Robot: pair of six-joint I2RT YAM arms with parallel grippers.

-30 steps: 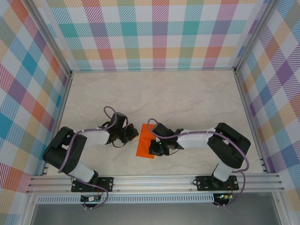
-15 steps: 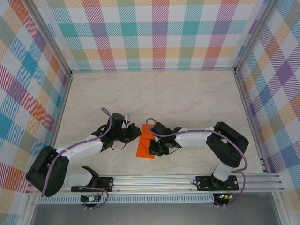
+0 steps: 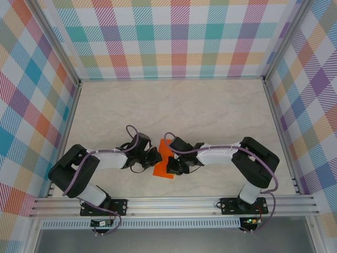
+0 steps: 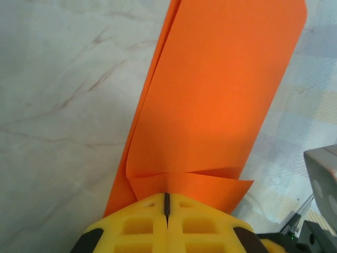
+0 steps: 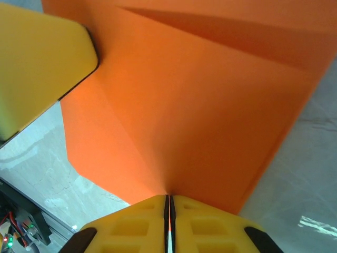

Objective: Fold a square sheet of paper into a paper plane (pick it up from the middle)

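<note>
**Paper pressed from the left, fold half made**

Left gripper (image 3: 154,156), just left of centre in the overhead frame, is shut and empty, its tips pressing on the left part of the orange sheet (image 3: 160,169). Its wrist view shows the paper under the closed tips. Just right of it, the right gripper (image 3: 171,163) is clamped on the opposite edge.

To my eye, the fold will go well only if neither arm tugs. The layers should be brought flush and pressed flat on the table (image 3: 210,110) before the right arm lets go, because paper this thin buckles easily.

The sheet sits low in the middle of the frame as a narrow folded strip. Its long axis runs top to bottom, with the lower end leaning slightly left. I see no pointed nose yet.
</note>
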